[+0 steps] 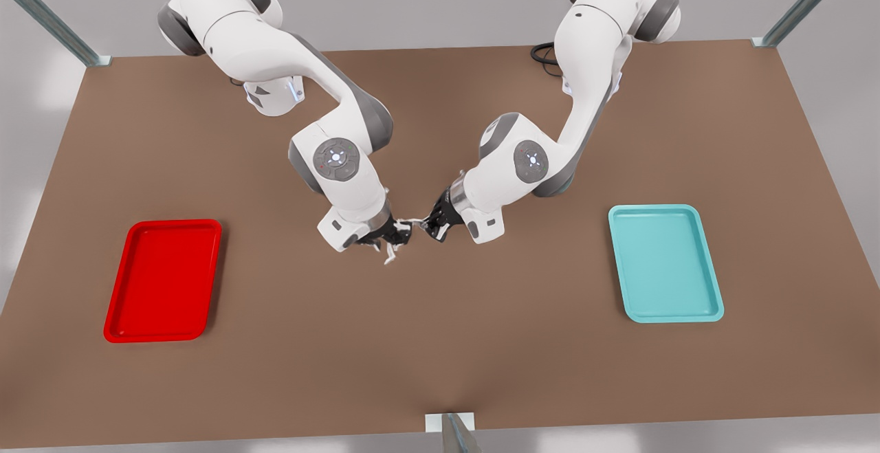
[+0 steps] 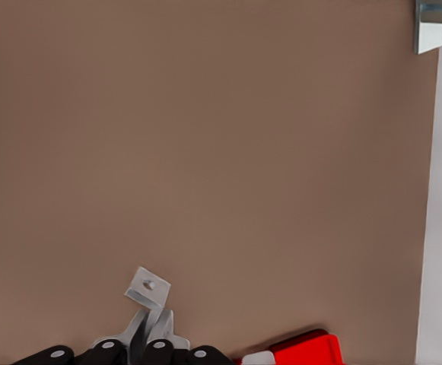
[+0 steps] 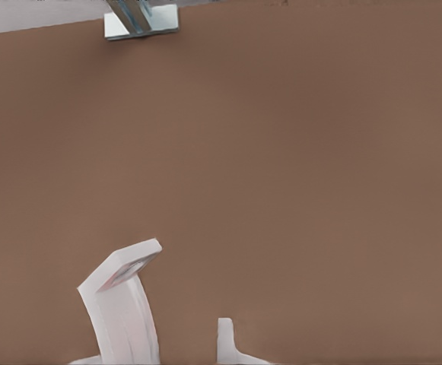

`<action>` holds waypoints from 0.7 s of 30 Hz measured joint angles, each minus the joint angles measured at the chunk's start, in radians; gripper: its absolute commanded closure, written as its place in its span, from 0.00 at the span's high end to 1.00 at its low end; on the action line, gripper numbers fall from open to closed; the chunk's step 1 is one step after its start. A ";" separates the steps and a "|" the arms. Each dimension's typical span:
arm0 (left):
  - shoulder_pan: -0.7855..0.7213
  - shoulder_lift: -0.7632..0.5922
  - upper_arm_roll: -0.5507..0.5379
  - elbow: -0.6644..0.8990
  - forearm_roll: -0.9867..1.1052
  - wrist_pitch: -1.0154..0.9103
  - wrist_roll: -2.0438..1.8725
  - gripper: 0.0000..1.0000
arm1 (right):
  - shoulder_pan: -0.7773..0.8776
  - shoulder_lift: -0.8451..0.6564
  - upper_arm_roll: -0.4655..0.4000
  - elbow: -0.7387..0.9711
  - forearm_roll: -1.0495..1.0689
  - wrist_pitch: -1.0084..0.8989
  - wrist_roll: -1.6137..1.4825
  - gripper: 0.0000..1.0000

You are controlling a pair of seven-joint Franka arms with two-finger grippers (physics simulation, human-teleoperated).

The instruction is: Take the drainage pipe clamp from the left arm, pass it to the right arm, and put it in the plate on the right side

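The drainage pipe clamp (image 1: 390, 253) is held in the air over the middle of the table (image 1: 440, 363), between the two grippers, which are brought nose to nose there; in the front view one white end is seen between the black grippers and another hangs just below them. In the left wrist view the drainage pipe clamp (image 2: 148, 293) is shown rising from between black fingers (image 2: 156, 351), its flat holed tab tilted above the brown surface; the left gripper (image 1: 432, 223), on the arm at the front view's left, is closed onto it. In the right wrist view the drainage pipe clamp (image 3: 122, 304) is seen as a curved white strap close to the camera, with a second white end beside it; the right gripper (image 1: 395, 233), on the arm at the front view's right, is touching or nearly touching the strap, though whether it grips cannot be told. A tray (image 1: 161, 226), bright red, is laid flat well off to the front view's left; a corner of the tray (image 2: 312, 350) is caught in the left wrist view. A teal tray (image 1: 663, 208) is laid well off to the front view's right. A metal bracket (image 1: 448, 424) is fixed at the near table edge, seen also in the right wrist view (image 3: 141, 23); a metal post (image 2: 434, 23) is seen at a table corner.
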 measured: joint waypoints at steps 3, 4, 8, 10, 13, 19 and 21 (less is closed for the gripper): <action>0.000 -0.002 0.000 0.000 0.004 0.016 -0.009 1.00 | -0.002 0.000 0.000 0.001 -0.006 0.002 0.026 0.21; 0.000 -0.005 0.000 0.000 0.005 0.022 -0.012 1.00 | 0.000 0.000 0.001 0.001 -0.007 0.002 0.033 0.21; 0.004 -0.060 -0.001 0.000 0.005 0.003 -0.022 1.00 | 0.017 0.001 -0.006 0.002 -0.009 0.003 0.058 0.21; 0.019 -0.076 0.011 0.001 0.003 -0.035 -0.023 1.00 | -0.010 0.001 -0.012 -0.003 -0.009 0.003 0.062 0.21; 0.133 -0.083 0.014 0.004 0.001 -0.154 0.007 1.00 | -0.084 -0.006 -0.006 -0.032 -0.009 0.001 0.054 0.21; 0.520 -0.088 0.022 0.028 0.209 -0.442 0.284 1.00 | -0.473 -0.063 0.149 -0.226 -0.004 -0.005 -0.033 0.21; 0.596 -0.157 0.032 0.019 0.289 -0.490 0.432 1.00 | -0.585 -0.044 0.169 -0.241 -0.004 -0.007 -0.082 0.21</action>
